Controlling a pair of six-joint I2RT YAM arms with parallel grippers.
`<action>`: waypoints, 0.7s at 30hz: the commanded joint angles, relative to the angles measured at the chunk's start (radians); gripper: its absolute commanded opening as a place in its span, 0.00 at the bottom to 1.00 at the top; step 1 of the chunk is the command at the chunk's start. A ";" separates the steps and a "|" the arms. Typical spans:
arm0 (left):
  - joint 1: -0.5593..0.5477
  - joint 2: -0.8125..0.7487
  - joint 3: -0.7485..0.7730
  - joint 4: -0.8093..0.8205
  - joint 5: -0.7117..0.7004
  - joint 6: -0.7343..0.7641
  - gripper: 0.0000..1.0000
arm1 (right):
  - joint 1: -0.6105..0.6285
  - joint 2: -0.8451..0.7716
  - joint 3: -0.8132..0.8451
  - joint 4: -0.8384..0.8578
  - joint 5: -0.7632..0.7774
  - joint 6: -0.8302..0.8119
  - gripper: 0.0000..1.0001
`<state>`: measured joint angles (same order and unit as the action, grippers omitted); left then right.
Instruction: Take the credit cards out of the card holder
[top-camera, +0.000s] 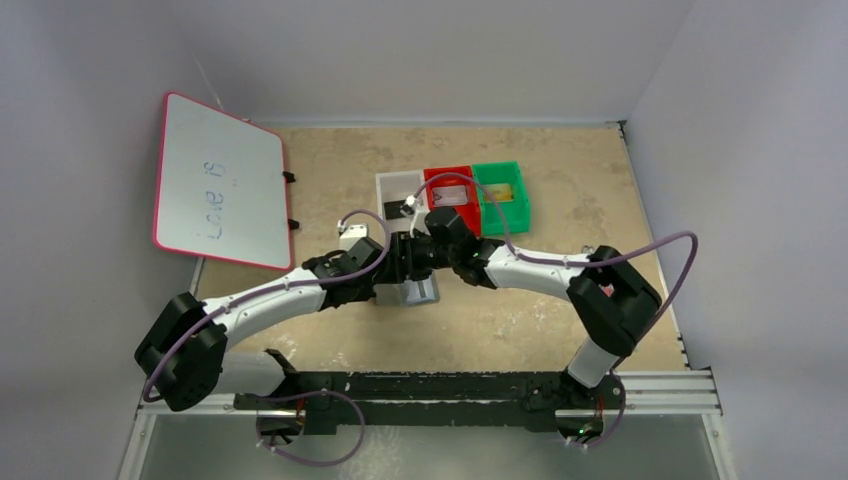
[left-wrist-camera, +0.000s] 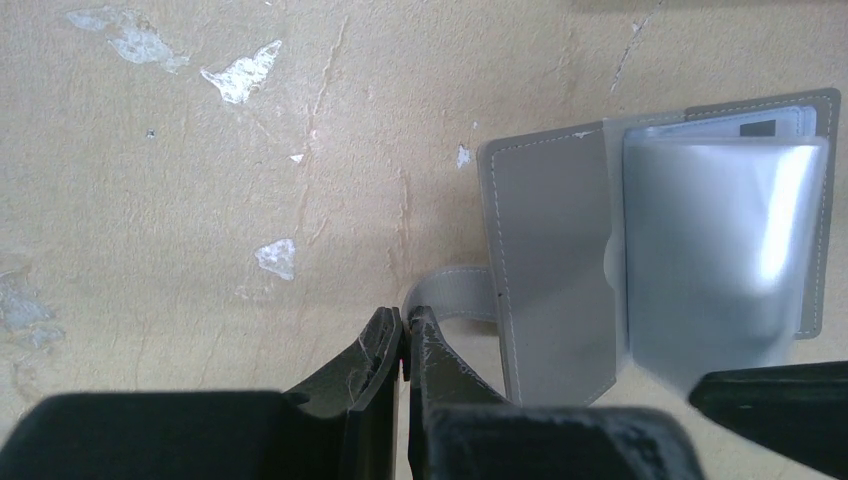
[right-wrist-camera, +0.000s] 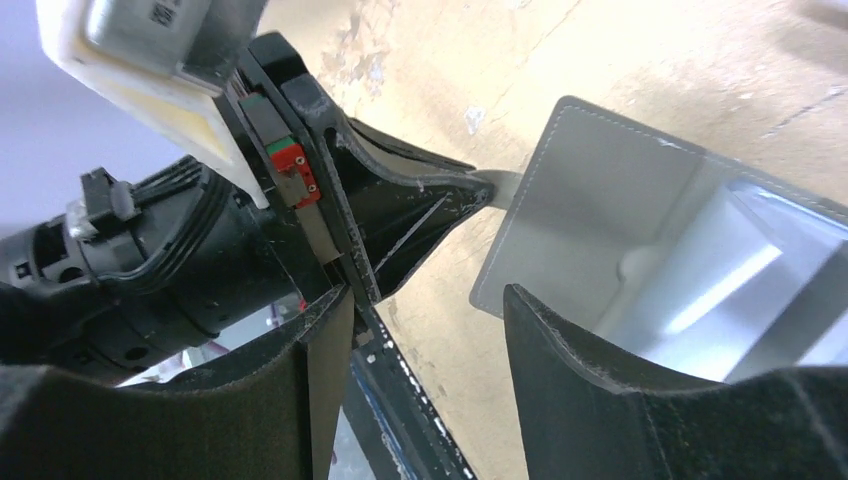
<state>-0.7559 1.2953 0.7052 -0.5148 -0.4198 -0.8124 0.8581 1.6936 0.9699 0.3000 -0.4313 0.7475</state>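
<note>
The grey card holder (left-wrist-camera: 650, 250) lies open on the table, also in the top view (top-camera: 420, 292) and the right wrist view (right-wrist-camera: 600, 210). Its shiny clear pockets (left-wrist-camera: 720, 250) face up, and the edge of a pale card (left-wrist-camera: 740, 125) shows at their top. My left gripper (left-wrist-camera: 405, 325) is shut on the holder's grey strap (left-wrist-camera: 455, 300) at its left side. My right gripper (right-wrist-camera: 428, 300) is open and empty just above the holder's left flap. In the top view both grippers meet over the holder, the left (top-camera: 398, 265) and the right (top-camera: 428, 252).
Three small trays stand in a row behind the grippers: white (top-camera: 392, 185) with a dark item, red (top-camera: 448, 176) with a silvery item, green (top-camera: 500, 170) with a yellow item. A pink-framed whiteboard (top-camera: 220, 180) leans at the far left. Walls close in both sides.
</note>
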 joint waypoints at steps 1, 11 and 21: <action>-0.003 -0.027 -0.006 0.004 -0.023 -0.016 0.00 | -0.004 -0.074 0.020 -0.078 0.152 0.006 0.59; -0.005 -0.026 -0.007 0.005 -0.025 -0.011 0.00 | -0.063 -0.176 -0.074 -0.244 0.399 0.077 0.40; -0.005 -0.018 -0.004 0.001 -0.021 -0.003 0.00 | -0.076 -0.129 -0.136 -0.262 0.359 0.121 0.23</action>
<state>-0.7559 1.2922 0.7048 -0.5175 -0.4210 -0.8116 0.7788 1.5696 0.8459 0.0517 -0.0921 0.8379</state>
